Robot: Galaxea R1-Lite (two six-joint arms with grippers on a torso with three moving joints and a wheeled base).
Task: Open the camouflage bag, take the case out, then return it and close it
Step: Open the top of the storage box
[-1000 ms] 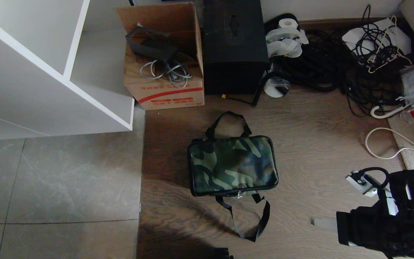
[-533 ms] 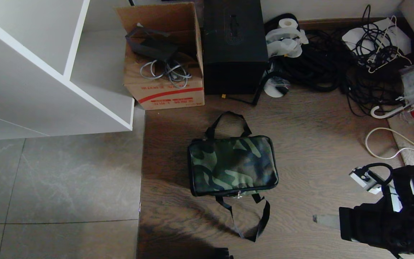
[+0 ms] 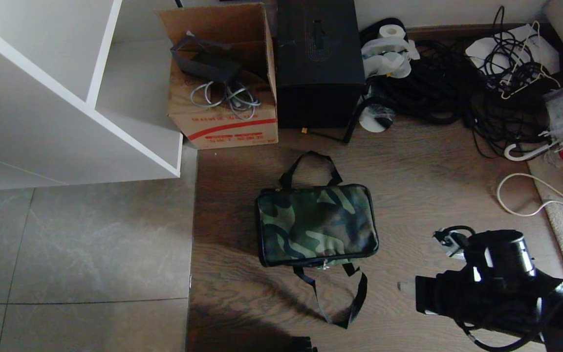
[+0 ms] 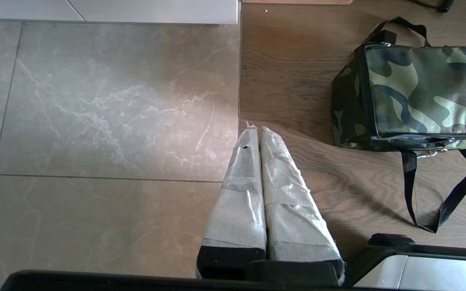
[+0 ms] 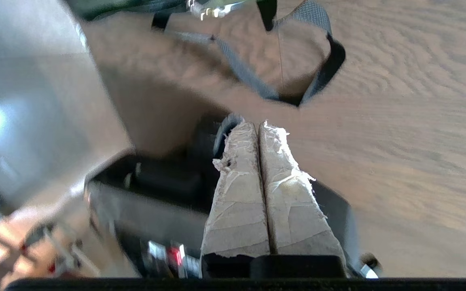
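Wooden floor (image 3: 423, 161), camouflage bag (image 3: 316, 225) lying flat, zipped; right gripper (image 5: 259, 125) clenched empty, strap ahead of fingertips, likely aiming for zip; left gripper (image 4: 255, 130) clenched, parked.

The floor (image 3: 408, 161) is seen steeply from above in the head view; both wrist views also look down on it from above, and the camouflage bag's (image 3: 316, 225) near strap (image 5: 297, 60) is shared
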